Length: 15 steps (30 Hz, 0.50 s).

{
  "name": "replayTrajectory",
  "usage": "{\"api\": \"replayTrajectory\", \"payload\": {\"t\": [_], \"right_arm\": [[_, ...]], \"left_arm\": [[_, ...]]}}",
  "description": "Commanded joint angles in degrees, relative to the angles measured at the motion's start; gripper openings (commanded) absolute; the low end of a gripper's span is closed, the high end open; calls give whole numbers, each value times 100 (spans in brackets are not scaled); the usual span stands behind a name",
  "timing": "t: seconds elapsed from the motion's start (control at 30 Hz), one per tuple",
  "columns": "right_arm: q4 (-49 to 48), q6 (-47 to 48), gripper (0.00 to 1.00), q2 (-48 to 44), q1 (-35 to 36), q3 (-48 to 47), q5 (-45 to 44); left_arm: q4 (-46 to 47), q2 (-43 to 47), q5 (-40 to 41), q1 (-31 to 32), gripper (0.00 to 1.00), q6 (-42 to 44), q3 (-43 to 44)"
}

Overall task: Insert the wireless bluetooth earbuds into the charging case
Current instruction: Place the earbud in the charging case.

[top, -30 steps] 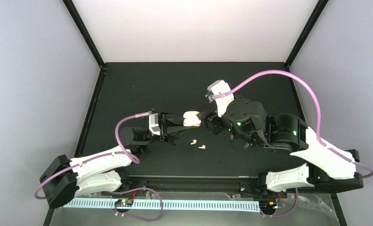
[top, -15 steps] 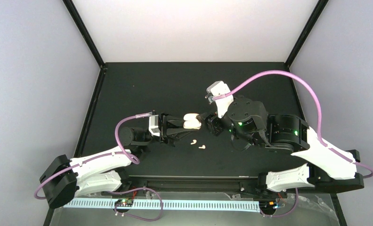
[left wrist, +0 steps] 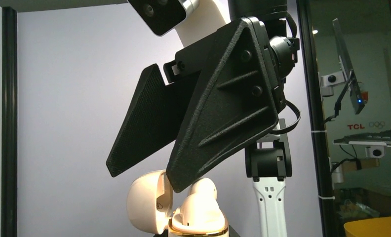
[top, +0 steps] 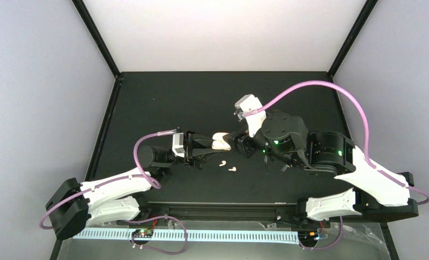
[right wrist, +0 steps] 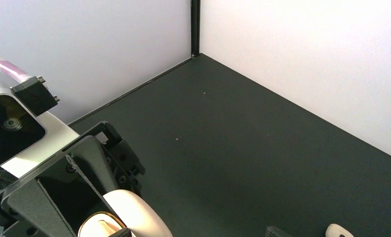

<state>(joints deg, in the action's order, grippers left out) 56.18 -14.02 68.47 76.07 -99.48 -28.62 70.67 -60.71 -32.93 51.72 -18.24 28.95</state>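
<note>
Black table [top: 201,97] inside a booth with pale walls [top: 223,32], black posts running up the back corners. Both arms had met around the middle of the table.

The left claw [top: 209,144] was clenched on the cream charging case [top: 220,141], holding it from the left side. In the left wrist view the case was open: the lid [left wrist: 144,200] was flipped back to the left and the gold rim [left wrist: 198,231] of the body was just visible at the bottom edge. There was a rounded white lump sitting in the top of the body, but I honestly couldn't tell if that was a bud or just part of the case.

The right claw [top: 235,140] had come in from the other side with its jaws spread apart. Its black fingers [left wrist: 218,123] hung right over the open case, tips down at the lid and the body. Whether they actually touched it, I couldn't tell.

Two earbuds [top: 221,162] were lying loose on the table just on the near side of the case, close to each other and clear of both claws.
</note>
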Motion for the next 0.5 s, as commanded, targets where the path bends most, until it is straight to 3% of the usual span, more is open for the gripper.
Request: {"api": "replayTrajectory", "payload": {"t": [0.0,0.47], "right_arm": [[-55,15,70,21,20,3,171],[-231,-116,70,-381,17,284,-310]], "left_arm": [[103,90,-24,4,1,-38,67],[30,175,20,4,2,-16,67]]}}
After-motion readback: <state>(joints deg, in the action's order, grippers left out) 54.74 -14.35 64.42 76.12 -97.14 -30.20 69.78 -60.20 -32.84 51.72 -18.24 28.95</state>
